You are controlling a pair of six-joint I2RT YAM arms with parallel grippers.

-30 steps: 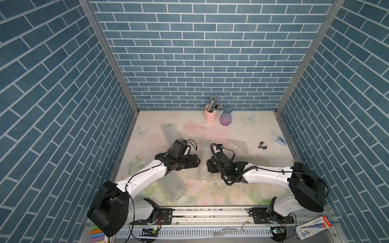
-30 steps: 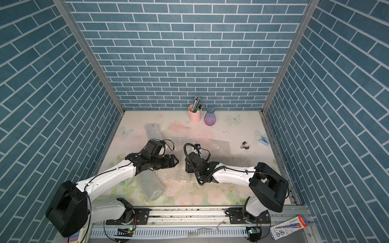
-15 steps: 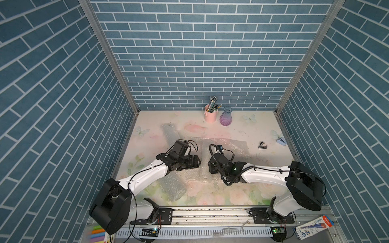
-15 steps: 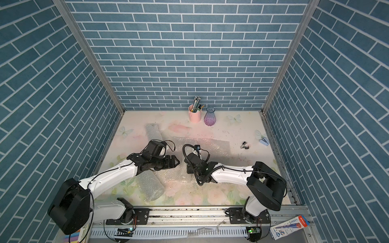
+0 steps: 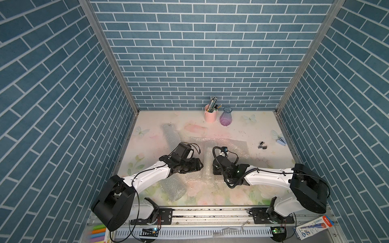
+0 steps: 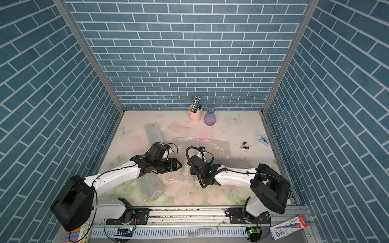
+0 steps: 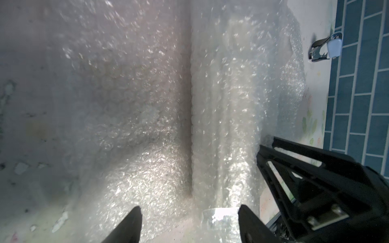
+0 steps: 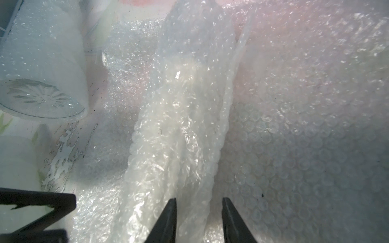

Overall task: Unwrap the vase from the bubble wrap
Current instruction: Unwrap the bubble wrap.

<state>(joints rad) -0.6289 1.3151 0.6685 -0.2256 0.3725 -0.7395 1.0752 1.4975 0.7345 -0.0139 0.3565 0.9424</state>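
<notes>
A rolled bubble wrap (image 5: 207, 163) (image 6: 185, 168) lies mid-table on a flattened sheet, between my two grippers. The vase is hidden in the roll; only a clear glass rim (image 7: 221, 213) shows at its end. My left gripper (image 5: 200, 165) (image 7: 189, 210) is open, its fingers wide apart on either side of that end. From the opposite side, my right gripper (image 5: 213, 168) (image 8: 199, 199) straddles a raised fold of the wrap (image 8: 185, 126). Its jaws are narrow, with a thin gap still showing beside one finger.
A second wrapped roll (image 5: 172, 188) lies front left, a cut-glass base (image 8: 40, 98) showing at its end. Another roll (image 5: 170, 134) lies back left. A pink pencil cup (image 5: 210, 115) and purple vase (image 5: 225, 116) stand at the back wall. A black clip (image 5: 262, 145) lies right.
My right gripper's jaws have narrowed around the fold of bubble wrap. My left gripper's jaws have closed a little. Both arms have barely shifted.
</notes>
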